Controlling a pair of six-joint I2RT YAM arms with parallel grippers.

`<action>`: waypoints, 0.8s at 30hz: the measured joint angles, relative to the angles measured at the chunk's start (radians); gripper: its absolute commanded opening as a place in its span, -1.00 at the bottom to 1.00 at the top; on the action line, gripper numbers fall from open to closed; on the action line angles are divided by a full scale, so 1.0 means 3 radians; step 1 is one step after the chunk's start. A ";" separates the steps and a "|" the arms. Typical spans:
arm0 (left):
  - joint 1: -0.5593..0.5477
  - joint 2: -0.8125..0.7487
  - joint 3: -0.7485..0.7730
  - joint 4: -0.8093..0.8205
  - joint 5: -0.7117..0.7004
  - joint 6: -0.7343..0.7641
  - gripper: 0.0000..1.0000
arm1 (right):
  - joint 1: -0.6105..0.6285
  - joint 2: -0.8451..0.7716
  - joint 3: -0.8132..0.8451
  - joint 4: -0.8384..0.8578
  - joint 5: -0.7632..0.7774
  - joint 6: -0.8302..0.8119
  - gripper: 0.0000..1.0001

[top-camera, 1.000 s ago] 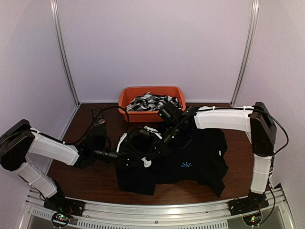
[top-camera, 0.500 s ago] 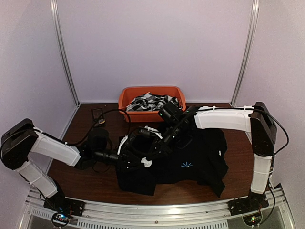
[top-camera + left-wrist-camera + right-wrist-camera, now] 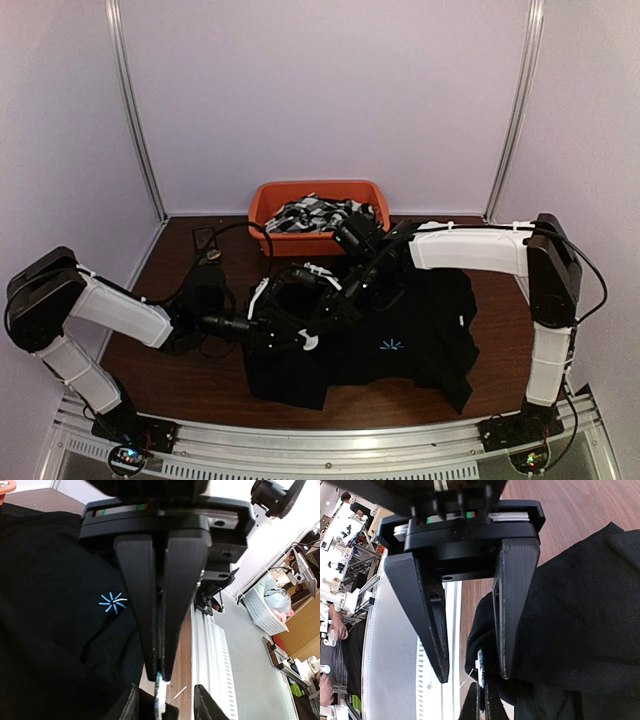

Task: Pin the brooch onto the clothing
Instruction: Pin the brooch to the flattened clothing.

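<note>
The black shirt (image 3: 420,320) lies spread on the table, its light-blue starburst (image 3: 391,345) facing up; it also shows in the left wrist view (image 3: 113,601). My right gripper is shut on the small white-and-blue brooch (image 3: 160,692), held edge-on with its thin pin (image 3: 177,695) sticking out. My left gripper is open, its jaws straddling the brooch (image 3: 480,667) and a raised fold of the shirt (image 3: 487,625). One of its fingers (image 3: 512,615) lies against that fold. The two grippers meet over the shirt's left part.
An orange bin (image 3: 262,205) with black-and-white patterned fabrics stands at the back of the table. A black cable and small dark object (image 3: 207,256) lie at the left. The metal rail (image 3: 330,440) runs along the near edge.
The left arm's elbow has shifted slightly up and right. Both grippers stay together at the shirt's left part, the brooch still held.
</note>
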 measured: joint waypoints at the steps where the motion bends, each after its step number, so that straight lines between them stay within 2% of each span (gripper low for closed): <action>1: -0.0004 0.0014 0.0000 0.0036 0.0024 -0.0001 -0.28 | 0.0000 0.0000 0.0000 0.0000 0.0000 0.0000 -1.00; 9: -0.0043 0.0100 0.0000 0.0178 0.0148 -0.0011 -0.32 | 0.0000 0.0000 0.0000 -0.0003 -0.0004 -0.0003 -1.00; 19: -0.0043 0.0128 0.0000 0.0240 0.0159 -0.0037 -0.53 | 0.0000 0.0000 0.0000 -0.0010 -0.0037 -0.0014 -1.00; 24: -0.0043 0.0158 0.0000 0.0263 0.0161 -0.0038 -0.56 | 0.0000 0.0000 0.0000 -0.0022 -0.0041 -0.0029 -1.00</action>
